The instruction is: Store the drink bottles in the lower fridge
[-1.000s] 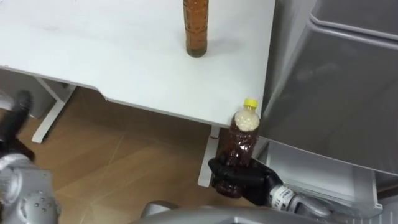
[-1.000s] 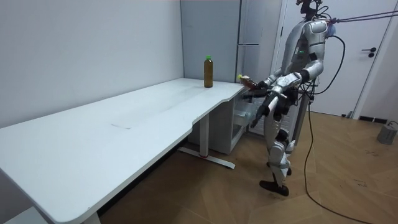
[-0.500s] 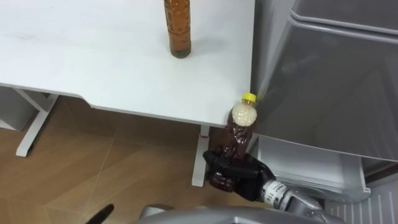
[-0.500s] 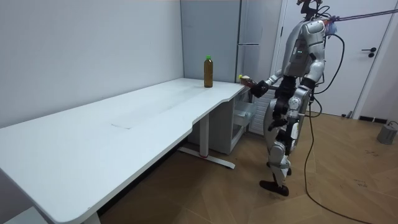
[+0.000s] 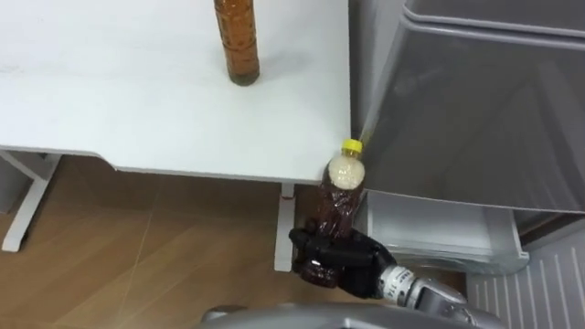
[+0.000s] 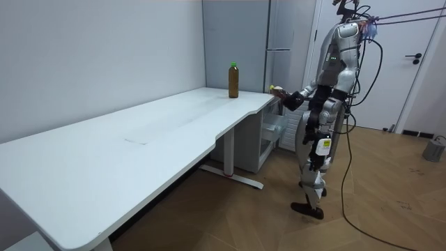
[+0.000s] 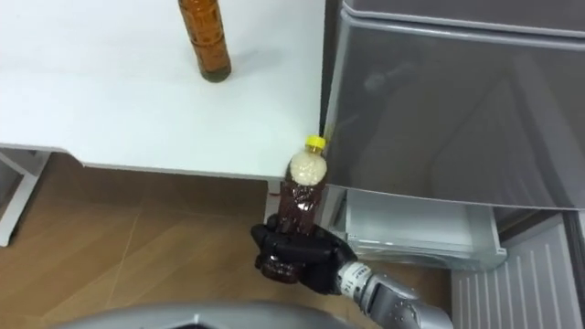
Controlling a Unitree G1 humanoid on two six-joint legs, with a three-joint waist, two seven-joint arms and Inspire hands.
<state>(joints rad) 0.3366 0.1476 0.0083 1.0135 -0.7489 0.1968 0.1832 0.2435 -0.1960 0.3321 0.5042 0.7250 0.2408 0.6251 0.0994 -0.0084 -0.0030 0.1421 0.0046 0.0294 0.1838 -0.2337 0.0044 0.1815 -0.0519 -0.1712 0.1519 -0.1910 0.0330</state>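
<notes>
Your right robot hand [image 5: 343,265] is curled tight round the lower body of a brown drink bottle [image 5: 336,206], fingers and thumb wrapped fully about it. The bottle is tilted far over in the grip, yellow cap [image 5: 351,145] pointing away from you. It is held in the air above the wooden floor [image 5: 137,247], just off the near corner of the white desk [image 5: 110,100] and close beside the grey fridge [image 5: 475,100]. Below the fridge's grey front you can see the lower compartment open, with a white drawer [image 5: 439,238] to the right of the held bottle. A second, amber bottle [image 5: 236,41] stands upright on the desk, well apart from the hand. Any print on either bottle is too small to read. In the room view your left robot hand [image 6: 317,143] hangs at the robot's side; whether it is open or closed cannot be told.
</notes>
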